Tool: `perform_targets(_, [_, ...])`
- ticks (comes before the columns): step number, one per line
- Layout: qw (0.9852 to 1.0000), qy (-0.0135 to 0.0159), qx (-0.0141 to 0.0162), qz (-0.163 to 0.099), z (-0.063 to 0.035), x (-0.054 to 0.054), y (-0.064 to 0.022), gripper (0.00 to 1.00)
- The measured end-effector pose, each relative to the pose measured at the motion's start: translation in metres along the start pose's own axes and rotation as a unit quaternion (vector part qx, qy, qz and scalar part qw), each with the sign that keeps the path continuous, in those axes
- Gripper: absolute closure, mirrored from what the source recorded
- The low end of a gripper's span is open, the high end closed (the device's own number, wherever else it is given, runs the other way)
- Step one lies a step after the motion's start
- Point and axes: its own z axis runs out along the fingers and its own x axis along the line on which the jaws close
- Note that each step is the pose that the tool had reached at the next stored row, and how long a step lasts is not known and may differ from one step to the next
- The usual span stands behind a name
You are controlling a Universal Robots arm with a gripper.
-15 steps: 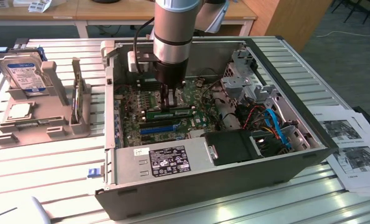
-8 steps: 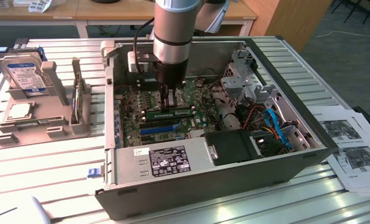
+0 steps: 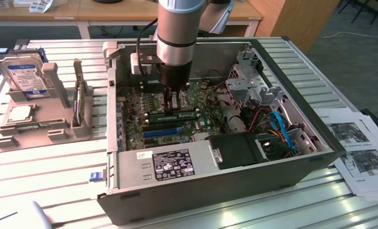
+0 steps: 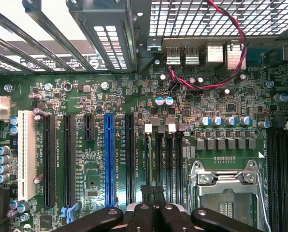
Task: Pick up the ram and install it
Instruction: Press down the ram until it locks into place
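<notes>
Green board filled the floor of the open computer case (image 3: pixel 240 162) where I had my pincer (image 3: pixel 172 109) lowered onto the motherboard (image 3: pixel 202 125). My fingers were pressed together, tips down at the ram (image 3: pixel 176 115), a thin green stick that lay in the memory slots (image 4: pixel 164 164) just beside the processor socket (image 4: pixel 227 193). From the exterior view the stick sat directly under my fingertips, touching or all but touching them; I could not tell whether I was pinching its top edge or only pressing on it. Its long axis ran across the board, from the exterior view's left toward its right, parallel to the blue expansion slot (image 3: pixel 162 133) that lay nearer the power supply (image 3: pixel 176 162). So the stick lay straight below me, not off to either side, and any push on it had to go down along my own axis. In the wrist view my black fingers (image 4: pixel 153 212) met over the row of slots, with the blue slot (image 4: pixel 109 159) alongside. The case stood on a slatted metal counter (image 3: pixel 42 181), with a hard drive (image 3: pixel 25 76) propped in a grey holder well apart.
</notes>
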Motion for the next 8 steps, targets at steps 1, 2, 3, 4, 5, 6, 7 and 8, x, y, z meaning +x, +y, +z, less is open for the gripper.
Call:
perform_targets(1, [1.0000, 0.0000, 0.0000, 0.000, 0.0000, 0.0000, 0.0000, 0.90])
perform_targets(2, [1.0000, 0.0000, 0.0000, 0.000, 0.0000, 0.0000, 0.0000, 0.90])
perform_targets(3, [1.0000, 0.0000, 0.0000, 0.000, 0.0001, 0.0000, 0.0000, 0.90])
perform_targets(4, [1.0000, 0.0000, 0.0000, 0.000, 0.0002, 0.0000, 0.0000, 0.90])
perform_targets(5, [1.0000, 0.0000, 0.0000, 0.000, 0.0004, 0.0001, 0.0000, 0.90])
perform_targets(6, [1.0000, 0.0000, 0.0000, 0.000, 0.0006, 0.0001, 0.0001, 0.90])
perform_targets(7, [1.0000, 0.0000, 0.0000, 0.000, 0.0007, 0.0002, 0.0000, 0.90])
perform_targets(8, [1.0000, 0.0000, 0.0000, 0.000, 0.0009, 0.0003, 0.0000, 0.90])
